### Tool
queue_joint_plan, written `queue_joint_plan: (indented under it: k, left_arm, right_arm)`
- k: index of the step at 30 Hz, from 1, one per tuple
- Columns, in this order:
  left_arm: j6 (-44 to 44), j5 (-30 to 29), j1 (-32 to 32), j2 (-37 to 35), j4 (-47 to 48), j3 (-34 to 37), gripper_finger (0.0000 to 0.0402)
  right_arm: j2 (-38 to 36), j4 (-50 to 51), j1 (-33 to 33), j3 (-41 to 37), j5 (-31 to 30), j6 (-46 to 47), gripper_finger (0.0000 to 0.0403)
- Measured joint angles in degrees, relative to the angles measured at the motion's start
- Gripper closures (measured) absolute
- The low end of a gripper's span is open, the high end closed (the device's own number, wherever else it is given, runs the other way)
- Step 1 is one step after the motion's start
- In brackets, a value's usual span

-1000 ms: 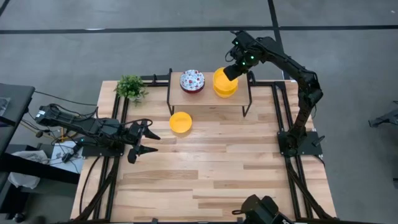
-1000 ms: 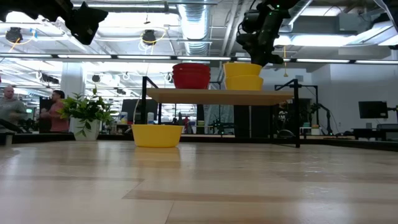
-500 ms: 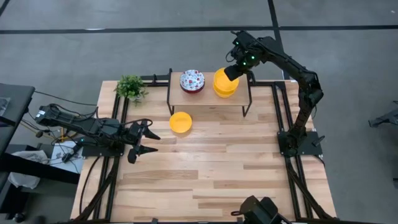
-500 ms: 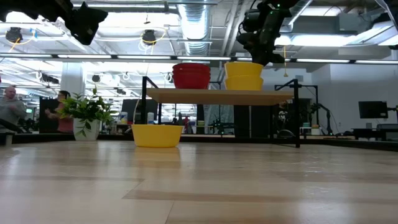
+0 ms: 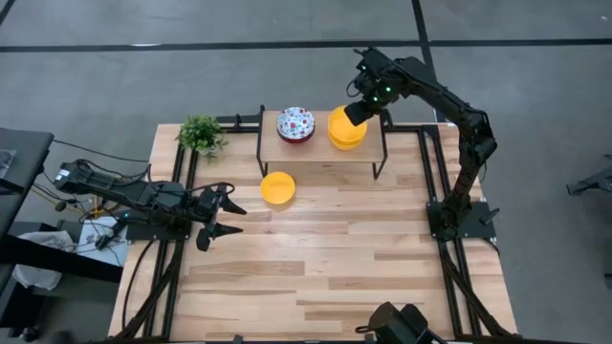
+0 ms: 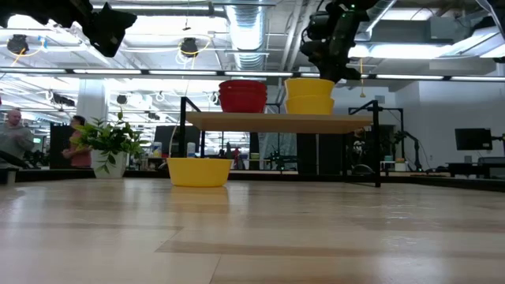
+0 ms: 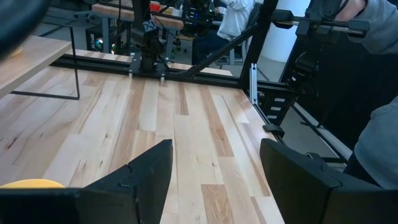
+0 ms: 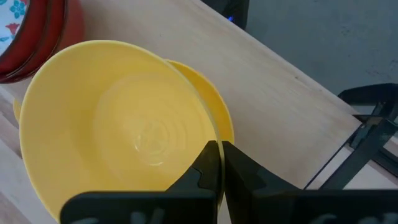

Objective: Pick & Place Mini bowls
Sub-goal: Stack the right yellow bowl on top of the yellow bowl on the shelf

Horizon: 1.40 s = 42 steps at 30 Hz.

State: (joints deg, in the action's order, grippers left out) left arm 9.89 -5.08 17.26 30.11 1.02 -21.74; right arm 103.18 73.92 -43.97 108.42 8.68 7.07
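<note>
— Where's your right gripper (image 8: 217, 163)?

— Over the shelf (image 5: 320, 148), pinched shut on the rim of the top yellow bowl (image 8: 118, 124), which sits above another yellow one (image 8: 208, 102).

— How will it handle?

— Light, stiff, probably slick; I'd keep to the rim. Left gripper (image 7: 211, 174) waits partly open over the table (image 5: 335, 248).

Small green plant (image 5: 201, 135) at table's (image 5: 325, 258) far-left corner; raised wooden shelf (image 5: 320, 145) along far edge.
</note>
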Motion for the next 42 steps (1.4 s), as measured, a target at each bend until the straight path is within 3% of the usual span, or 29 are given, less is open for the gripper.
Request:
queue_joint_plan:
  k: [16,31,42]
  left_arm:
    - [0.00,0.00,0.00,0.00,-0.02,0.00,0.0160]
    - [0.00,0.00,0.01,0.00,-0.02,0.00,0.0160]
    - [0.00,0.00,0.02,0.00,-0.02,0.00,0.0160]
  right_arm:
    - [0.00,0.32,0.11,0.00,-0.06,-0.09,0.0402]
    - [0.00,-0.66,0.11,0.00,-0.23,-0.09,0.0340]
    - [0.00,-1.16,0.46,0.00,-1.37,-1.39,0.0336]
